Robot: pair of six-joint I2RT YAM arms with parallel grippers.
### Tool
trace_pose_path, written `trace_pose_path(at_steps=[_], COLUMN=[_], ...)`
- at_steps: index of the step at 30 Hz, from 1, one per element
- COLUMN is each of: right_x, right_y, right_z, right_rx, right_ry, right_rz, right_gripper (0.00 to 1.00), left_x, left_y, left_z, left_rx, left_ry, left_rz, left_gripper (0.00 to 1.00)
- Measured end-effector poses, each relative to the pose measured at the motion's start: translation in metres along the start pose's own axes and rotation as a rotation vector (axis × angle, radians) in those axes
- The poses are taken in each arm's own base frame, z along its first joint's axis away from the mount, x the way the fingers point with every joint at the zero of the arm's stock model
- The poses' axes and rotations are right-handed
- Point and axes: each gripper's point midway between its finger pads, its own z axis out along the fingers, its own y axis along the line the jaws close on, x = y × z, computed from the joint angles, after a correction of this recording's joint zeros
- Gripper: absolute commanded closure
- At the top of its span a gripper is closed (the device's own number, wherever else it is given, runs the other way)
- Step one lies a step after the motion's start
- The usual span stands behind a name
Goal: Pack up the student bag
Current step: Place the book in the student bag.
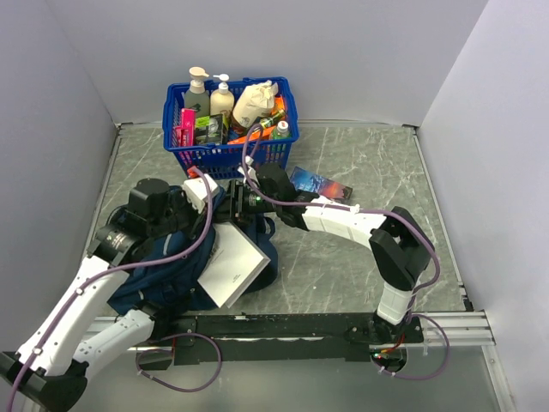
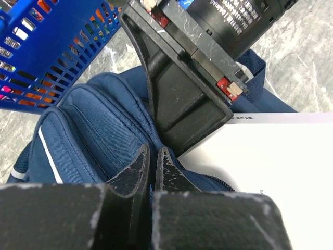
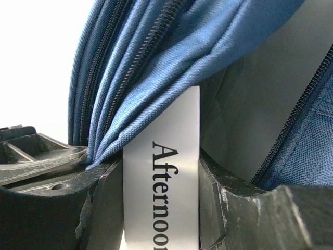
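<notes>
Student bag (image 1: 159,279), navy, lies near-left on the marble worktop (image 1: 343,266), its main zip opening facing right, just near of the blue mesh basket (image 1: 230,154) holding pump bottles (image 1: 199,90). Right end effector (image 3: 161,179) is clamped on the spine of a white book (image 1: 232,266), with black print reading "Afternoo" cut off by the frame edge and "ca" just legible on another edge; the book sits tilted at the bag mouth under blue fabric. Left end effector (image 2: 154,153) is closed at the bag's top fabric; can't tell if any cloth is pinched.
</notes>
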Motion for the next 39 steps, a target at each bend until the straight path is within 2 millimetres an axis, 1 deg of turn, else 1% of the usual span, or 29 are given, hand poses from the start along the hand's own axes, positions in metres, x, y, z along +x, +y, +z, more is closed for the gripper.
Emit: trace_pose_path(at_steps=[2, 5, 7, 9, 10, 11, 12, 14, 15, 17, 18, 19, 21, 22, 24, 25, 26, 27, 28, 29, 31, 32, 35, 39], right_x=[-0.004, -0.009, -0.014, -0.019, -0.020, -0.019, -0.018, -0.016, -0.017, -0.019, -0.018, -0.018, -0.022, -0.024, -0.029, -0.030, -0.031, -0.031, -0.031, -0.030, -0.030, -0.030, -0.030, -0.027], right_y=[0.000, -0.001, -0.006, -0.013, -0.020, -0.027, -0.035, -0.046, -0.050, -0.060, -0.064, -0.066, -0.069, -0.067, -0.062, -0.059, -0.056, -0.053, -0.049, -0.047, -0.043, -0.041, -0.038, -0.036], right_z=[-0.002, -0.006, -0.010, -0.013, -0.014, -0.015, -0.016, -0.017, -0.019, -0.024, -0.028, -0.031, -0.039, -0.041, -0.041, -0.040, -0.039, -0.038, -0.037, -0.036, -0.034, -0.034, -0.032, -0.031], right_rx=[-0.004, -0.011, -0.007, 0.016, 0.042, 0.066, 0.094, 0.135, 0.154, 0.187, 0.197, 0.203, 0.201, 0.193, 0.174, 0.164, 0.153, 0.140, 0.129, 0.121, 0.105, 0.100, 0.088, 0.084], right_ry=[-0.006, -0.004, 0.000, -0.006, -0.008, -0.007, -0.009, -0.015, -0.026, -0.055, -0.068, -0.081, -0.118, -0.129, -0.145, -0.148, -0.151, -0.153, -0.153, -0.153, -0.153, -0.155, -0.155, -0.150], right_rz=[0.006, 0.033, 0.070, 0.094, 0.104, 0.119, 0.137, 0.159, 0.167, 0.187, 0.199, 0.210, 0.221, 0.218, 0.206, 0.198, 0.189, 0.180, 0.172, 0.165, 0.154, 0.149, 0.139, 0.129], right_gripper=[1.00, 1.00, 1.00, 1.00, 1.00, 1.00, 1.00, 1.00, 1.00, 1.00, 1.00, 1.00, 1.00, 1.00, 1.00, 1.00, 1.00, 1.00, 1.00, 1.00, 1.00, 1.00, 1.00, 1.00], left_x=[-0.008, -0.031, -0.060, -0.112, -0.136, -0.164, -0.179, -0.201, -0.207, -0.212, -0.212, -0.210, -0.202, -0.195, -0.173, -0.157, -0.145, -0.127, -0.105, -0.085, -0.054, -0.044, -0.031, -0.027], left_y=[-0.001, -0.001, -0.004, -0.009, -0.012, -0.017, -0.022, -0.034, -0.040, -0.051, -0.056, -0.058, -0.060, -0.060, -0.058, -0.056, -0.054, -0.053, -0.051, -0.051, -0.053, -0.053, -0.049, -0.034], left_z=[-0.003, -0.014, -0.025, -0.037, -0.046, -0.059, -0.071, -0.094, -0.104, -0.118, -0.122, -0.122, -0.116, -0.110, -0.089, -0.076, -0.067, -0.057, -0.044, -0.035, -0.025, -0.023, -0.018, -0.012], left_rx=[0.013, 0.032, 0.071, 0.118, 0.135, 0.156, 0.171, 0.208, 0.228, 0.267, 0.287, 0.297, 0.312, 0.319, 0.321, 0.318, 0.315, 0.305, 0.301, 0.297, 0.300, 0.300, 0.265, 0.178], left_ry=[-0.002, -0.018, -0.054, -0.195, -0.275, -0.373, -0.438, -0.542, -0.580, -0.628, -0.639, -0.641, -0.613, -0.582, -0.491, -0.432, -0.391, -0.334, -0.261, -0.196, -0.091, -0.058, -0.013, 0.006], left_rz=[0.006, 0.017, 0.041, 0.101, 0.137, 0.183, 0.215, 0.269, 0.290, 0.320, 0.329, 0.332, 0.322, 0.308, 0.266, 0.239, 0.223, 0.198, 0.165, 0.132, 0.084, 0.067, 0.035, 0.018], left_gripper=[0.99, 0.99, 0.99, 0.99, 0.99, 0.99, 0.99, 0.99, 0.99, 0.99, 0.99, 0.83, 0.60, 0.52, 0.46, 0.34, 0.20, 0.01, 0.03, 0.04, 0.04, 0.04, 0.04, 0.04])
